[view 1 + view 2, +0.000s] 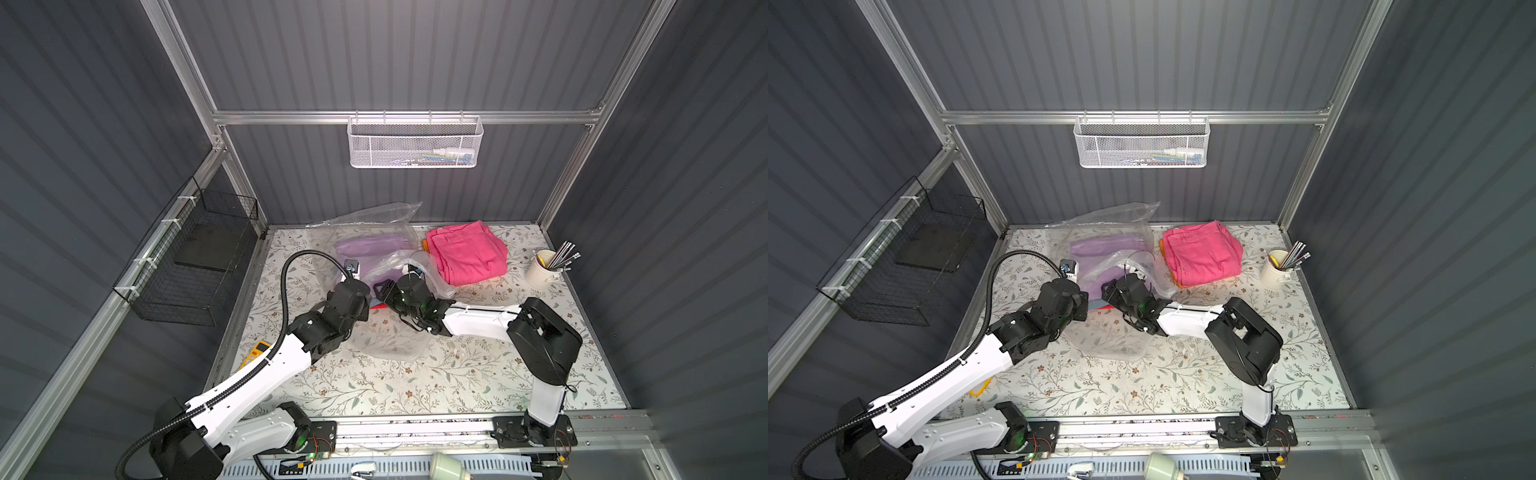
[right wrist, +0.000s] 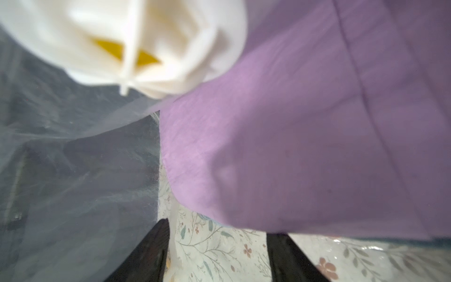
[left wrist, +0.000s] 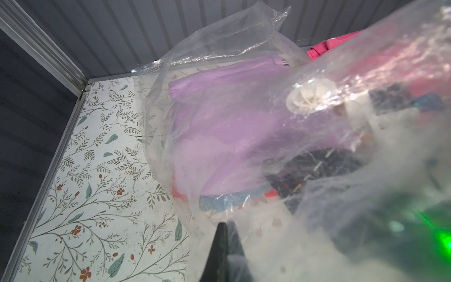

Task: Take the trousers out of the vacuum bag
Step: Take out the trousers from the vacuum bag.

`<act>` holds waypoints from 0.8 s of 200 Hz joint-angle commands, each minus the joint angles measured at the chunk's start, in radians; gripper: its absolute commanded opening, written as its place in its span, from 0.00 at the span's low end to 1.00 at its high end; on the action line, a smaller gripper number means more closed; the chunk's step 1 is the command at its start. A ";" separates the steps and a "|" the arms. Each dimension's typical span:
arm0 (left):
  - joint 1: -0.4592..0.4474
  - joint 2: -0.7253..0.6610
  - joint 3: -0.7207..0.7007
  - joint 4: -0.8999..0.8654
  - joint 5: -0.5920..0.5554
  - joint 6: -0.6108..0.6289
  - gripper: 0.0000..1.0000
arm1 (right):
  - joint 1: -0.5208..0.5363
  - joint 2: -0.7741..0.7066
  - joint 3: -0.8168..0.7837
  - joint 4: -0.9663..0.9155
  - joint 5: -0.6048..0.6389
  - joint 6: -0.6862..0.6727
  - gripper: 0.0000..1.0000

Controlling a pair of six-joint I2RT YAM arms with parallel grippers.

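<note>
So, the pink trousers and orange trousers lie out on the table. The lilac trousers, blue trousers and red trousers wait inside the vacuum bag. The left claw pinches the bag's plastic, and the right claw gapes apart beside the lilac pair.

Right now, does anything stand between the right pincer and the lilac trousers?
Nothing visible does. The right pincer sits inside the vacuum bag, jaws open; the lilac trousers show as bare cloth right in front of it, no plastic layer over them.
</note>
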 commanded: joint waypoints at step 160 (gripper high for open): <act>0.003 -0.004 0.001 -0.025 -0.014 -0.025 0.00 | -0.027 0.042 -0.075 0.090 -0.005 0.078 0.65</act>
